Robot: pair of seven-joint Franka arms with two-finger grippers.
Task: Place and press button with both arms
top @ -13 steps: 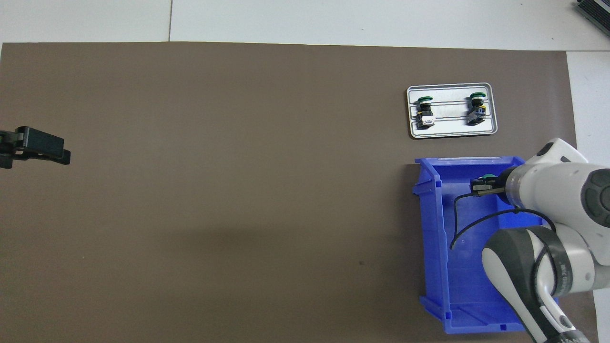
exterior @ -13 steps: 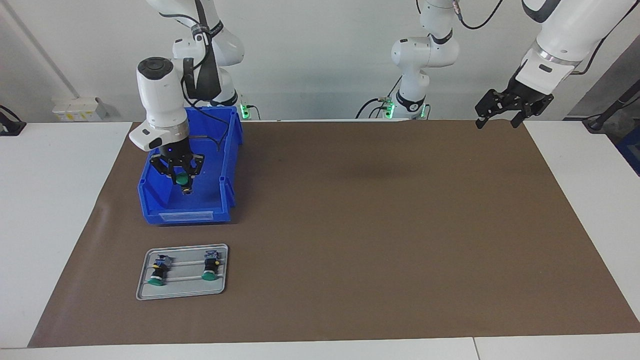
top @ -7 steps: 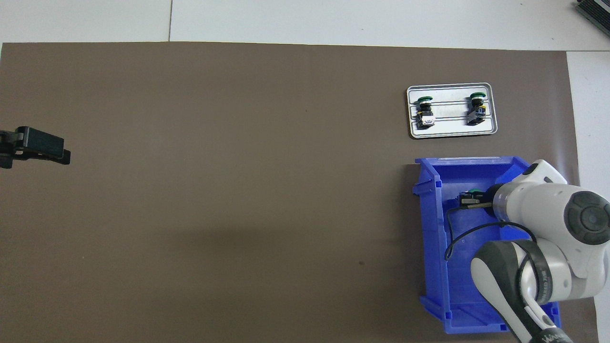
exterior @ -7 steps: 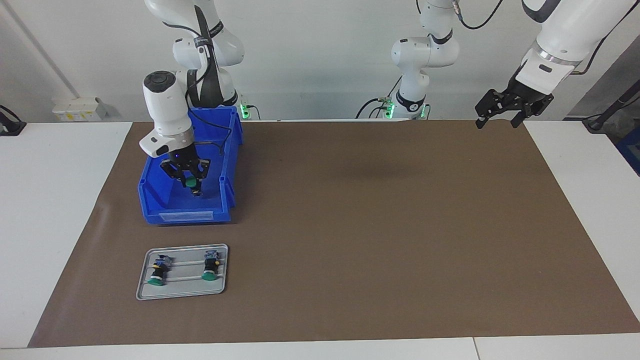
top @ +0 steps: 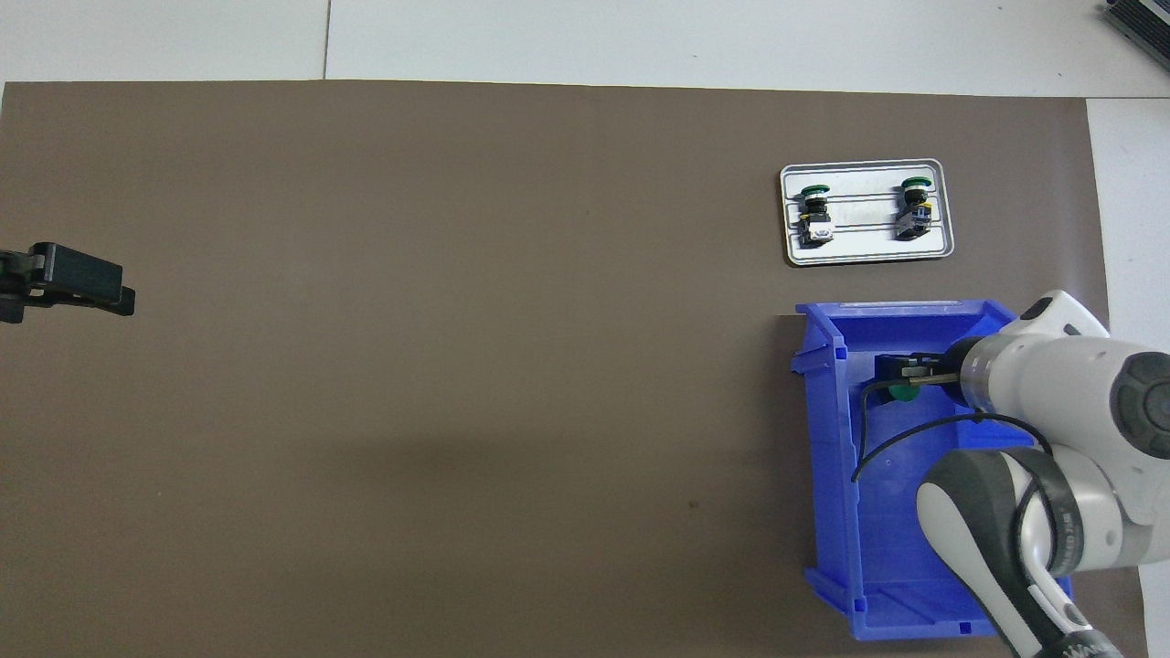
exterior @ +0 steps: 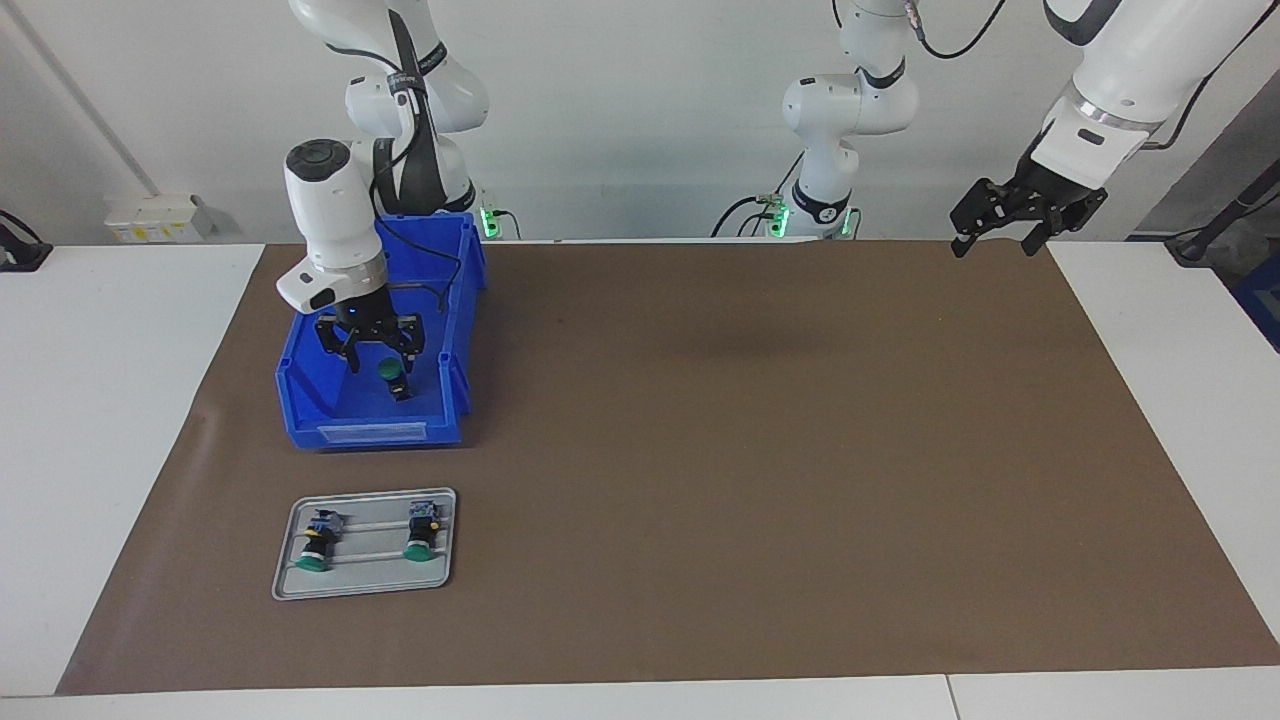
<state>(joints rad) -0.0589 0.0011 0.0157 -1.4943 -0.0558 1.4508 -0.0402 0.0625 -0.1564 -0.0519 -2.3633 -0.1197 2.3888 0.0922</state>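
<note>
Right black two-finger gripper (exterior: 378, 357) down inside open-topped blue plastic bin (exterior: 300, 395), at the right arm's end of the brown mat (exterior: 760, 450); fingers spread, clear of the small green-capped push-button (exterior: 392, 374) just beneath, nothing pinched. Button lying on the bin floor, tilted, black body partly visible, base hard to make out; in the overhead view much of the green cap (top: 903, 393) showing beside the gripper (top: 900, 371), the rest covered by gripper and white wrist. Much of the bin interior hidden there by the white arm and a black cable. Left black gripper (exterior: 1000, 238) waiting in the air over the mat edge at the left arm's end, fingers spread, empty; cut off at the overhead frame edge (top: 69, 285). Grey metal tray (exterior: 300, 585) farther from the robots than the bin, carrying two more green-capped buttons (exterior: 318, 540) lying on their sides, details indistinct.
</note>
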